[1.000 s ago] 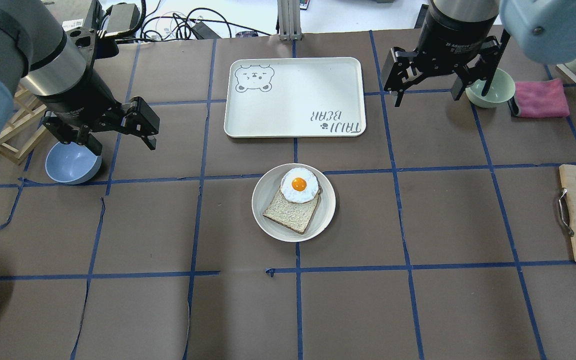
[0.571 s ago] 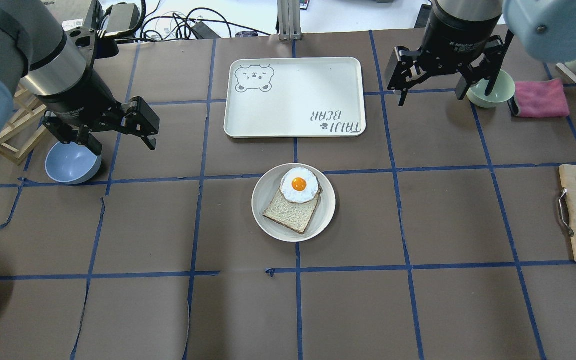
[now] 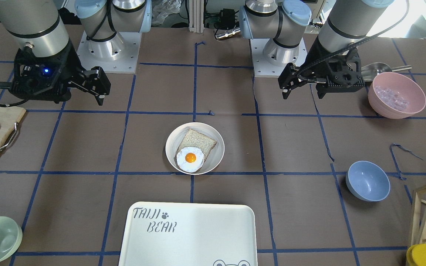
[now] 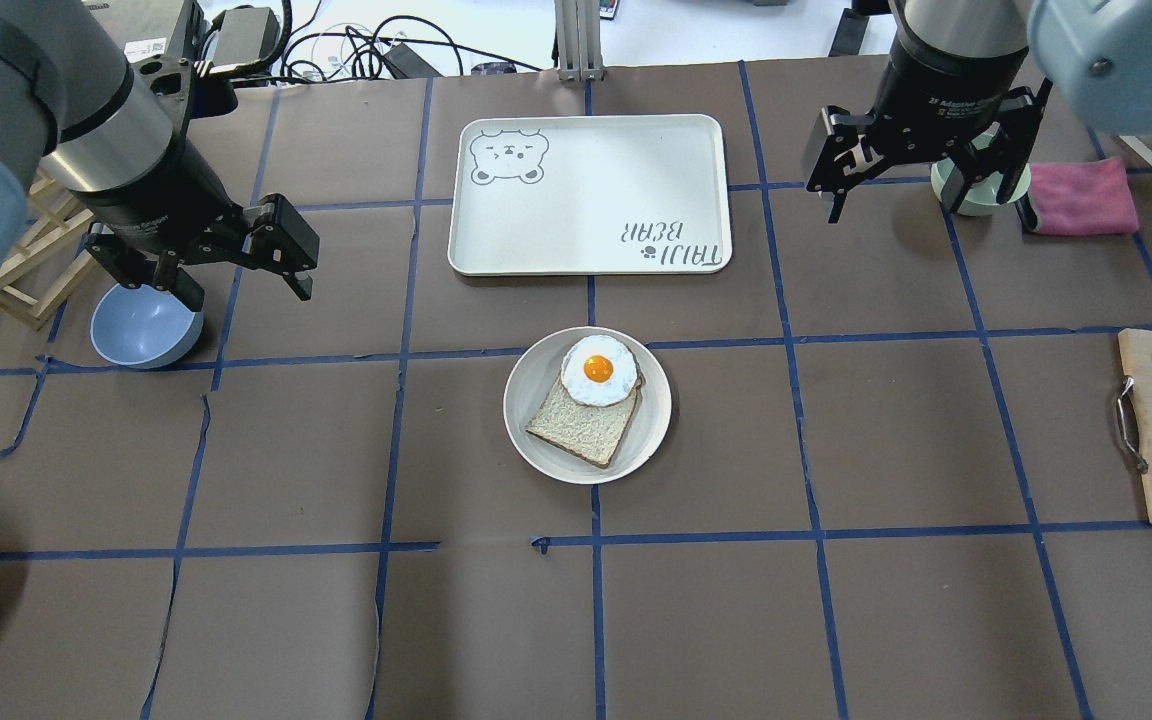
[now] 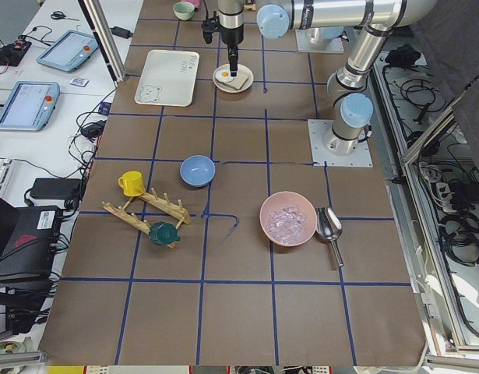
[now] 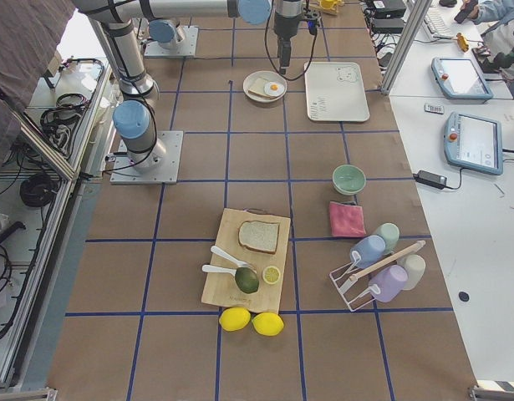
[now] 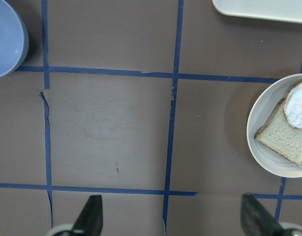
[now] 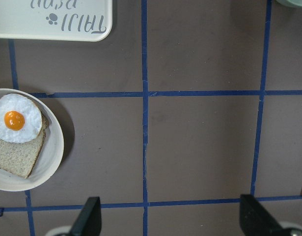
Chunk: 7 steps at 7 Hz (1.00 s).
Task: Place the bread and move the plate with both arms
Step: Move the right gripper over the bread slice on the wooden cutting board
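1. Left gripper (image 4: 244,290): jaws spread wide, empty; above the table left of the plate, beside a blue bowl (image 4: 144,325).
2. Plate (image 4: 521,385): table centre, near side of the tray (image 4: 586,195); carries a tan slice (image 4: 581,430) and an off-centre fried egg (image 4: 597,370).
3. Right gripper (image 4: 894,210): jaws wide, empty; far right.
4. Bread (image 6: 258,236): flat on a cutting board (image 6: 219,230), well apart from both grippers.

Risk: a thin flat slice may slip the pinch, landing bread may shove the egg, and uneven lifting by 2 arms would tilt the plate.

Views: overhead clips the bread; exterior right shows it whole.
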Each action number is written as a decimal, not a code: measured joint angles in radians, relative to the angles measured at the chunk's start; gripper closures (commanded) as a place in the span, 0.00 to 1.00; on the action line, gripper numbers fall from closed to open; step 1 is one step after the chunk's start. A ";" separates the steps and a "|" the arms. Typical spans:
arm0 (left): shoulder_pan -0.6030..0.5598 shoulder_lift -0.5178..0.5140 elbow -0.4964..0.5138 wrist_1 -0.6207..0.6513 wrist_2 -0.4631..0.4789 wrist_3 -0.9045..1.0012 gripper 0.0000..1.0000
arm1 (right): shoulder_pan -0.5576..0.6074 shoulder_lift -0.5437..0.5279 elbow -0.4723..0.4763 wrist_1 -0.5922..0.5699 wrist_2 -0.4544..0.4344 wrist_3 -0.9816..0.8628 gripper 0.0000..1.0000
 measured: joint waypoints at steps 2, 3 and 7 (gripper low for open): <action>0.000 0.000 0.000 0.001 0.000 0.000 0.00 | -0.007 -0.002 0.009 -0.003 -0.002 -0.010 0.00; 0.000 -0.002 0.000 0.002 0.000 0.000 0.00 | -0.009 -0.001 0.013 -0.004 -0.002 -0.016 0.00; 0.001 -0.006 0.000 0.006 0.000 0.000 0.00 | -0.174 0.012 0.111 -0.122 -0.028 -0.137 0.00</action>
